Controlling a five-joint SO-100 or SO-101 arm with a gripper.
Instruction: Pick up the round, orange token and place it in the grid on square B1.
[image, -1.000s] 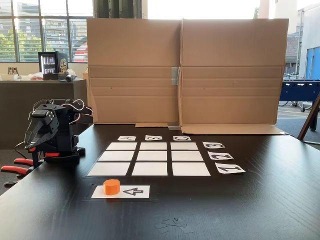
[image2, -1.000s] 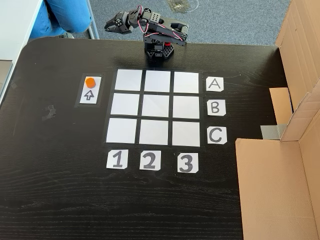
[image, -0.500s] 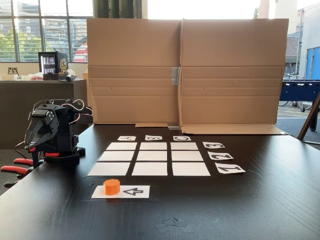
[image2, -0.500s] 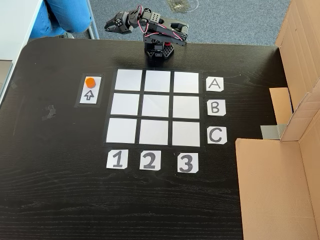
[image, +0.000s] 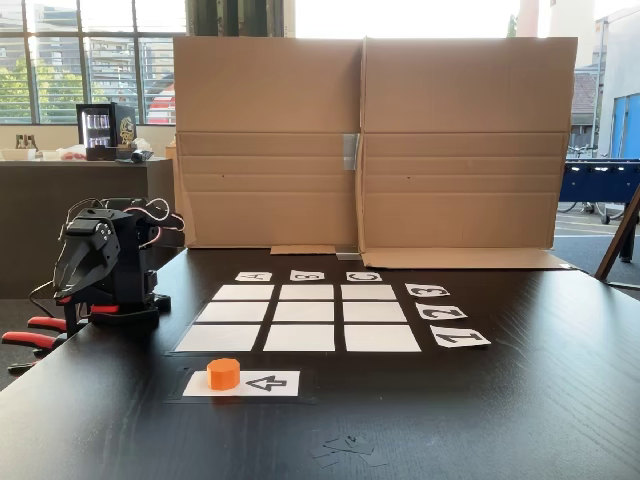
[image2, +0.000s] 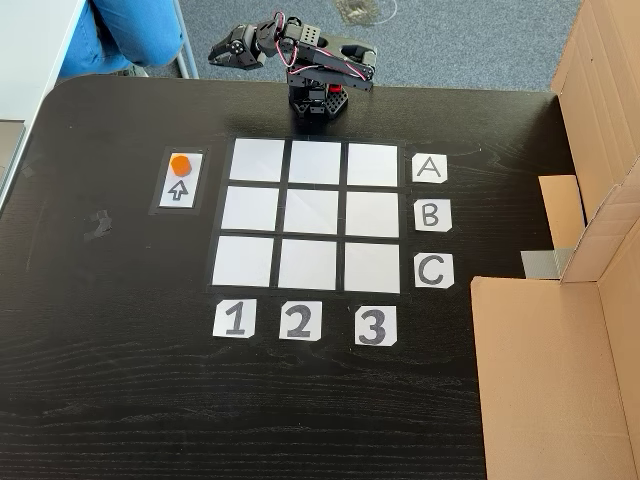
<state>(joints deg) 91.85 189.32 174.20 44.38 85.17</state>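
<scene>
The orange token sits on a white card with a black arrow, just outside the grid on its column-1 side. Square B1 is a bare white rectangle, middle row in a fixed view from above. The black arm stands folded at the table edge beyond row A. Its gripper hangs off to the side with its jaws together and nothing in them, far from the token.
Letter labels A, B, C and number labels 1, 2, 3 border the grid. A tall cardboard screen stands along one table side. Red-handled clamps hold the arm's base. A person's blue trouser legs are off the table.
The folded arm's gripper has shifted very slightly. The token and the cards have not moved.
</scene>
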